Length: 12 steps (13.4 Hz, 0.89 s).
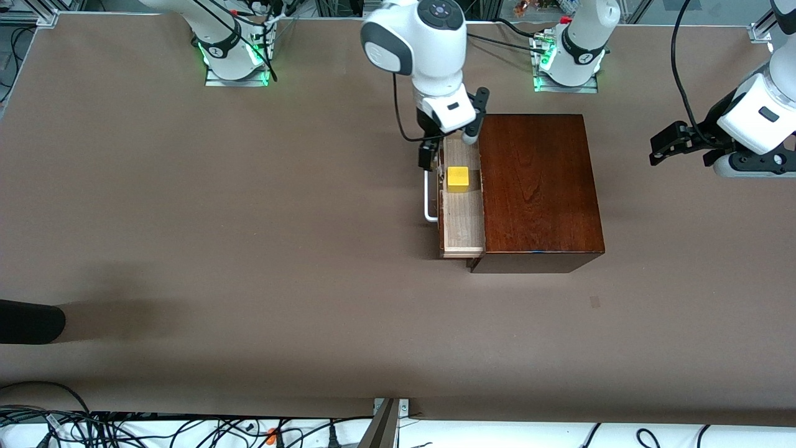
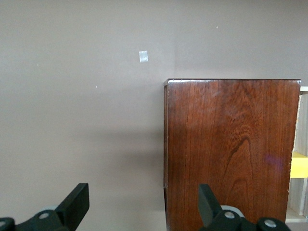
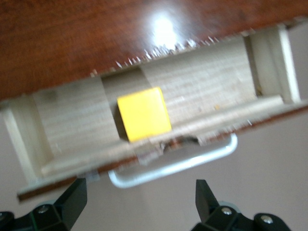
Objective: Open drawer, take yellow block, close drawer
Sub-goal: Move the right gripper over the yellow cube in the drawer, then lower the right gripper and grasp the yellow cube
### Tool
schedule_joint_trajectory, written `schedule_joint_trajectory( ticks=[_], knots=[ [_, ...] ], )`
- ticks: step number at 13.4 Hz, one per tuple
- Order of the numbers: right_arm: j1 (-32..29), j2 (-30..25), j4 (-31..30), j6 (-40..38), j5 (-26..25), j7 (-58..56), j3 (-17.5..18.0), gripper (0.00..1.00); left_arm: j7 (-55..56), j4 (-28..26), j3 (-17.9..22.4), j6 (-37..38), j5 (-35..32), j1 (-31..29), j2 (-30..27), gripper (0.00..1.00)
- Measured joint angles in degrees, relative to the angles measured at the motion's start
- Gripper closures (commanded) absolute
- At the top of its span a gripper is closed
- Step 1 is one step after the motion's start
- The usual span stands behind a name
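The dark reddish-brown wooden box point(image 1: 538, 186) stands mid-table. Its drawer point(image 1: 463, 221) is pulled out toward the right arm's end, showing pale wood and the white loop handle point(image 1: 428, 199). The yellow block point(image 1: 458, 178) lies in the drawer. My right gripper point(image 1: 449, 146) is open and empty over the drawer's end farther from the front camera. The right wrist view shows the block point(image 3: 143, 114), the drawer point(image 3: 72, 120), the handle point(image 3: 178, 161) and the right gripper point(image 3: 139, 199). My left gripper point(image 1: 660, 146) waits open over the table at the left arm's end. It shows in the left wrist view point(image 2: 143, 202) beside the box point(image 2: 231, 154).
A small tape mark point(image 1: 595, 302) lies on the brown table nearer the front camera than the box. A dark rounded object point(image 1: 31, 320) juts in at the right arm's end. Cables run along the table's front edge.
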<state>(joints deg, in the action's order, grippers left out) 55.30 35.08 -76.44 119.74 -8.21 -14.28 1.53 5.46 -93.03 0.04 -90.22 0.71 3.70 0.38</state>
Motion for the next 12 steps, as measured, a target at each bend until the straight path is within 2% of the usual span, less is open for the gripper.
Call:
schedule_joint_trajectory(
  ticks=[2, 5, 8, 12],
  knots=[
    [0.57, 2.63, 0.57, 3.84, -0.32, -2.67, -0.05, 0.0, 0.38, 0.0, -0.05, 0.58, 0.08, 0.05, 0.0, 0.0],
    [0.6, 4.12, 2.31, 4.92, -0.42, -9.5, -0.58, 0.0, 0.88, 0.01, -0.08, 2.68, 3.96, 0.07, 0.59, 0.0],
    [0.64, 4.63, 3.6, 4.93, -0.42, -10.62, -0.66, 0.0, 1.92, 0.74, 0.59, 2.74, 4.04, -0.85, 0.98, 0.0],
    [0.84, 8.47, 7.45, 5.52, -0.42, -10.63, -0.66, 0.0, 1.92, 1.01, 0.86, 3.7, 4.05, -2.26, 0.98, 0.0]
  ],
)
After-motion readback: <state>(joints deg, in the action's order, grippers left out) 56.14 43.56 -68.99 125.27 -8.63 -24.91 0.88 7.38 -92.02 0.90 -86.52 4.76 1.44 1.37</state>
